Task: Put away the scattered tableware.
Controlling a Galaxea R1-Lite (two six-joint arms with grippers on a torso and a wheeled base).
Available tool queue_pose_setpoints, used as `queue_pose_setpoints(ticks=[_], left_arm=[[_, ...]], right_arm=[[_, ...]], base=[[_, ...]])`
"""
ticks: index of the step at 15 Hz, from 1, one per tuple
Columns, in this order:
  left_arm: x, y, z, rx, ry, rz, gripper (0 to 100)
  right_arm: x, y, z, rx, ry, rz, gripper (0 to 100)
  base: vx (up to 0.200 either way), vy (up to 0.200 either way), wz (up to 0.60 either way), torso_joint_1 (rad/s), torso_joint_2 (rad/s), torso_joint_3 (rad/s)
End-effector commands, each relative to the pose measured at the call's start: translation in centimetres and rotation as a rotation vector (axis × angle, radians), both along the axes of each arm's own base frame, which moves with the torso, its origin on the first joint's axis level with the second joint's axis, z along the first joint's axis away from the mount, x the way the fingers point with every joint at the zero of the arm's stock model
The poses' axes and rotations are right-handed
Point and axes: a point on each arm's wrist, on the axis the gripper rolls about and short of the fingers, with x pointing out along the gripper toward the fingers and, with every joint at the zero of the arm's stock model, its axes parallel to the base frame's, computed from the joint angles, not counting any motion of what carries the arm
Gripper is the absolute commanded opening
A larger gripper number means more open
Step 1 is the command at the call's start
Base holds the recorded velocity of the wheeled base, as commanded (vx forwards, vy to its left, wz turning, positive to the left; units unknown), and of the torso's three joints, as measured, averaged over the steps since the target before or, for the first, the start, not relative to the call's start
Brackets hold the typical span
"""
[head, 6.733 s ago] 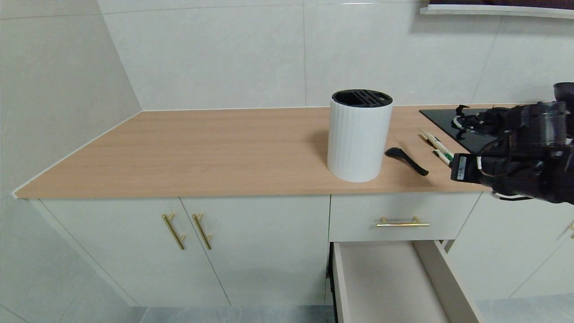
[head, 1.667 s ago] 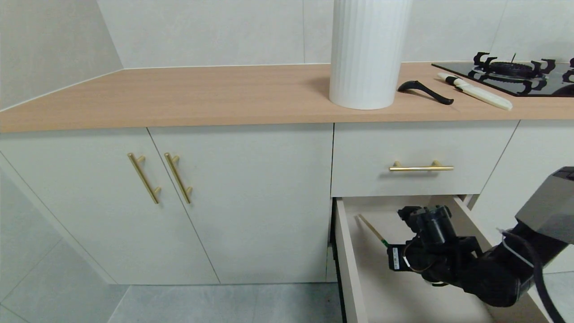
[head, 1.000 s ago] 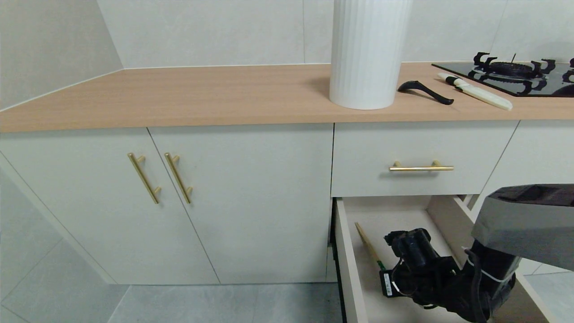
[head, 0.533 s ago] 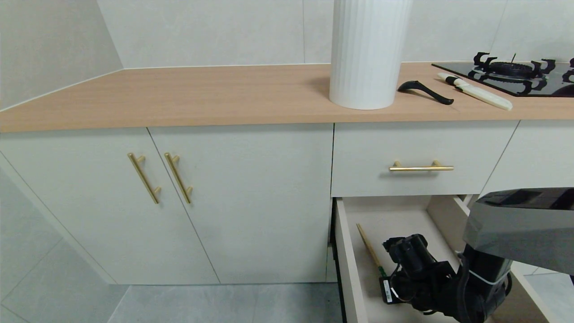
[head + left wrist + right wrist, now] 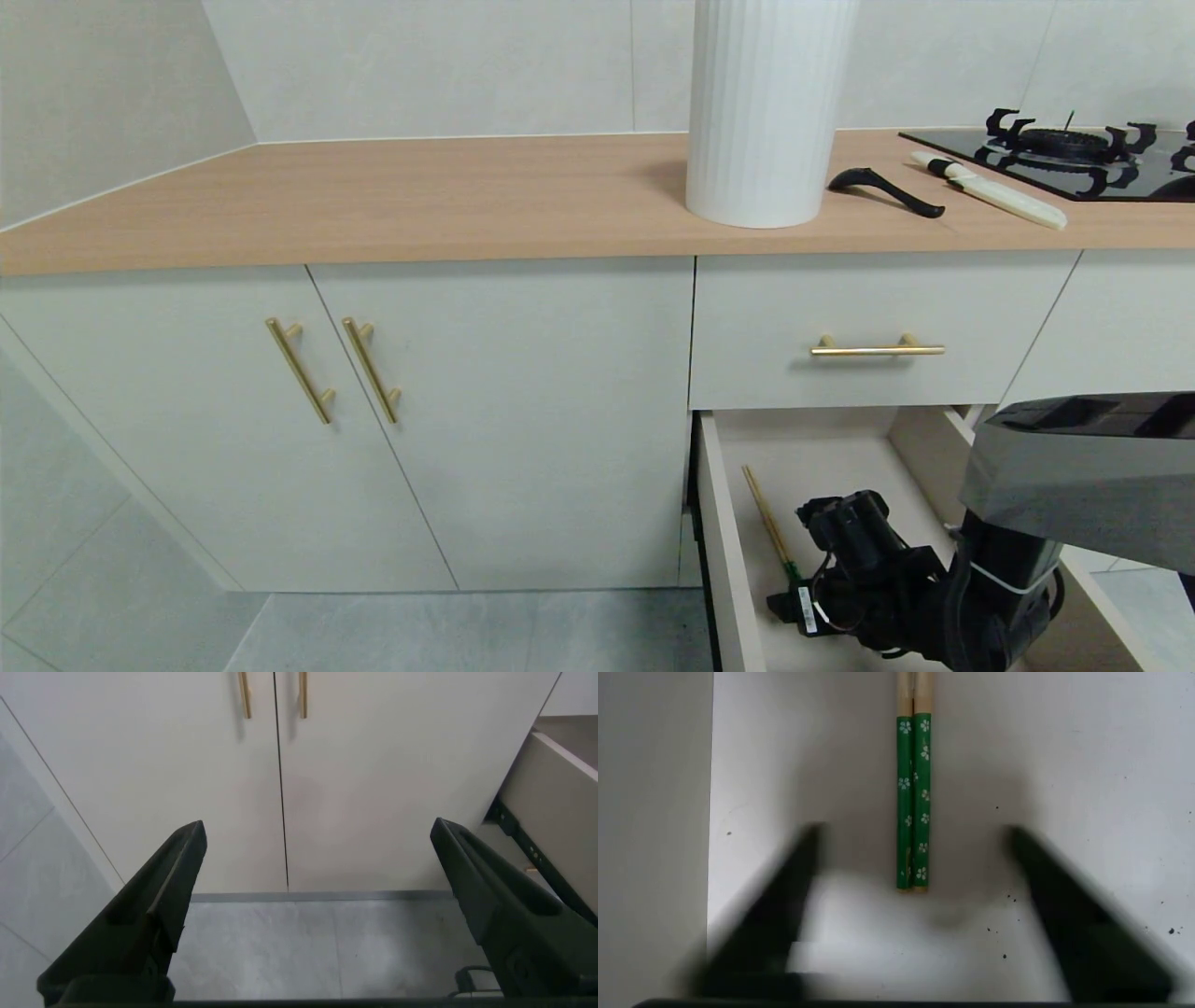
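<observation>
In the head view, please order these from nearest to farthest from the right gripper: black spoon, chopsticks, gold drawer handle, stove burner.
1. chopsticks, in the open drawer beside the right gripper.
2. gold drawer handle, on the closed drawer above.
3. black spoon, on the countertop.
4. stove burner, at the counter's far right.

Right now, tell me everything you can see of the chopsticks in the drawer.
The chopsticks are a pair, pale wood with green ends printed with small white flowers. They lie flat, side by side and touching, on the pale floor of the open drawer, near its left wall. The right pincer hangs over their green ends, open, fingers spread to either side, not touching them.
</observation>
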Motion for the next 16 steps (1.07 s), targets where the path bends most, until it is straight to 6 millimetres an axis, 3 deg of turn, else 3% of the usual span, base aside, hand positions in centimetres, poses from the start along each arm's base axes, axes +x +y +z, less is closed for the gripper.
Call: queue_pose_setpoints(ticks=[1,5,11,16], left_arm=[[0.0,0.0,0.0,0.0,0.0,0.0,100],[0.0,0.0,0.0,0.0,0.0,0.0,100],[0.0,0.0,0.0,0.0,0.0,0.0,100],[0.0,0.0,0.0,0.0,0.0,0.0,100]], right_arm=[[0.0,0.0,0.0,0.0,-0.001,0.0,100],[-0.1,0.0,1.0,0.006,-0.02,-0.001,100],[-0.8,-0.7,8.2,0.061,-0.163,-0.025,100],[-1.9,-2.6,13.7,0.047,-0.347,-0.062,100]], base=[[0.0,0.0,0.0,0.0,0.0,0.0],[0.0,0.0,0.0,0.0,0.0,0.0],[0.0,0.0,0.0,0.0,0.0,0.0],[0.0,0.0,0.0,0.0,0.0,0.0]])
